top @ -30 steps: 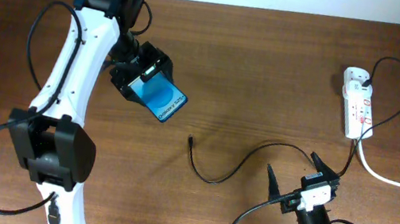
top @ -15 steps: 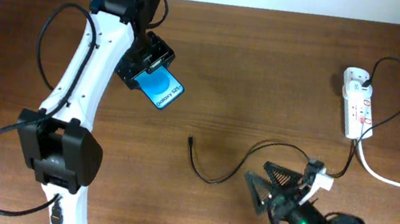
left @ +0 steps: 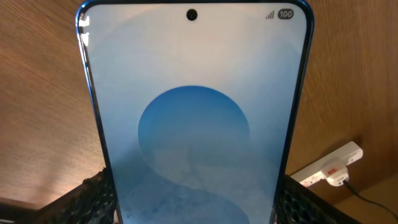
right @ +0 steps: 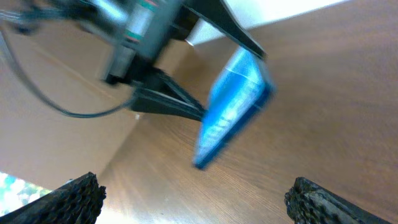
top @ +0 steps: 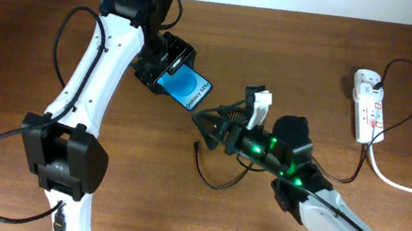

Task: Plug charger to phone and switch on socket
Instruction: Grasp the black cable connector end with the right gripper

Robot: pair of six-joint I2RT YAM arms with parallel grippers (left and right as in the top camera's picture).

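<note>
The desk (top: 298, 55) carries the socket (top: 369, 106) well apart from both sets of fingers; its switch comes later, I judge. The left fingers (top: 168, 68) clamp the phone (top: 185, 87), tilted above the desk. The right fingers (top: 202, 127) are spread wide and empty, just beside the phone's lower end, over the charger (top: 216, 185). The step in hand is passing the phone to the right fingers. They should close on the phone's lower end before the left fingers let go.

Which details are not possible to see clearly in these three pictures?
Phone charging port: left wrist view, cut off by the bottom edge.
Socket switch position: overhead, too small.
Charger middle part: overhead, hidden under the right arm.
Phone text: right wrist view, blurred.
</note>
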